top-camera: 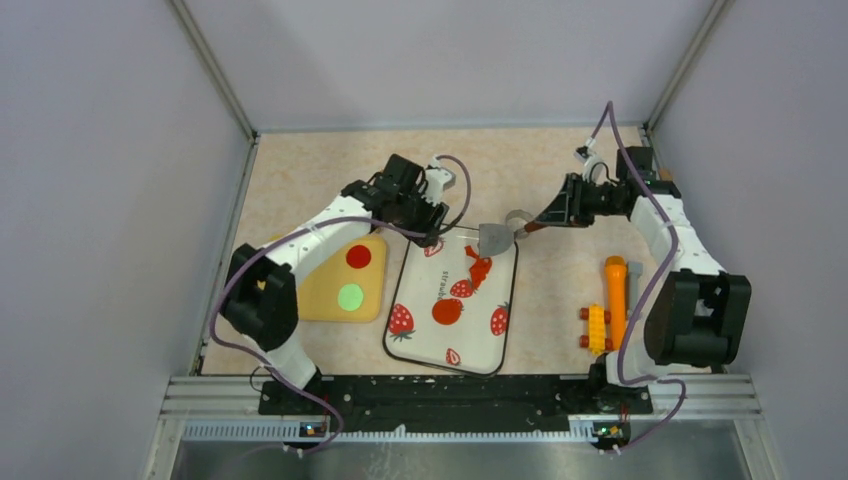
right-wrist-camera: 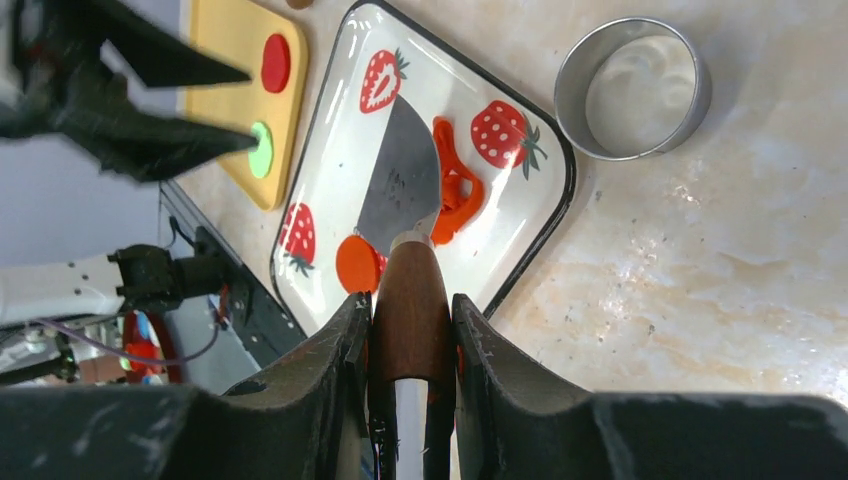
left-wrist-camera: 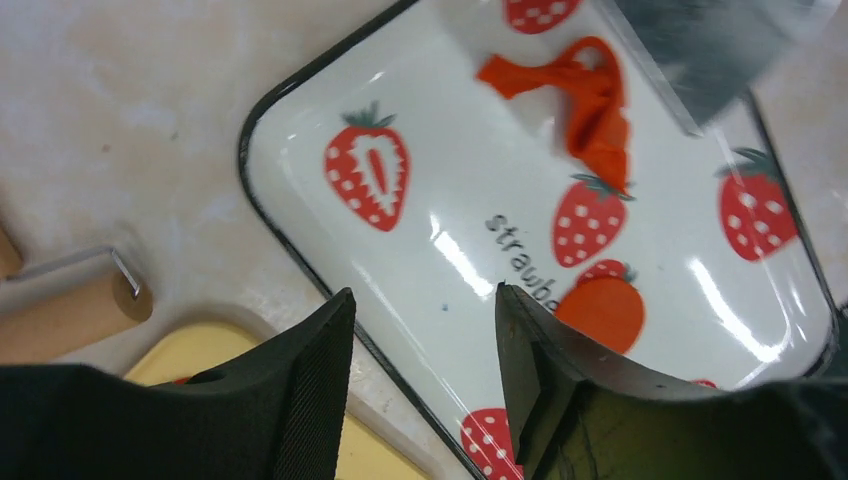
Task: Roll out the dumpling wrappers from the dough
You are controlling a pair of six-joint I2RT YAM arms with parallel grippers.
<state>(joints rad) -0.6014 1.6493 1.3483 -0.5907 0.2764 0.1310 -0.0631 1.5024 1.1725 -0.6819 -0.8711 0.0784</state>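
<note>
Where its lettering (left-wrist-camera: 520, 258) shows, the white enamel tray (top-camera: 472, 340) printed with strawberries reads "strawb". It lies on a beige marbled tabletop (top-camera: 330, 185) between pale lilac walls (top-camera: 100, 150). On the tray lie a ragged orange-red clay dough scrap (top-camera: 478, 268) near the far edge and a round orange-red clay disc (top-camera: 447, 311) at the middle. Left of the tray, a yellow board (top-camera: 320, 295) carries a red clay disc (top-camera: 358, 257) and a green clay disc (top-camera: 350, 296). Left fingers (left-wrist-camera: 300, 390) stand spread by the tray's far left corner; right fingers (right-wrist-camera: 330, 390) pinch a brown-handled steel scraper (right-wrist-camera: 400, 180), its blade by the scrap.

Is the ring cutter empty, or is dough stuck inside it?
Empty: in the right wrist view, only bare table shows inside the ring cutter.
</note>
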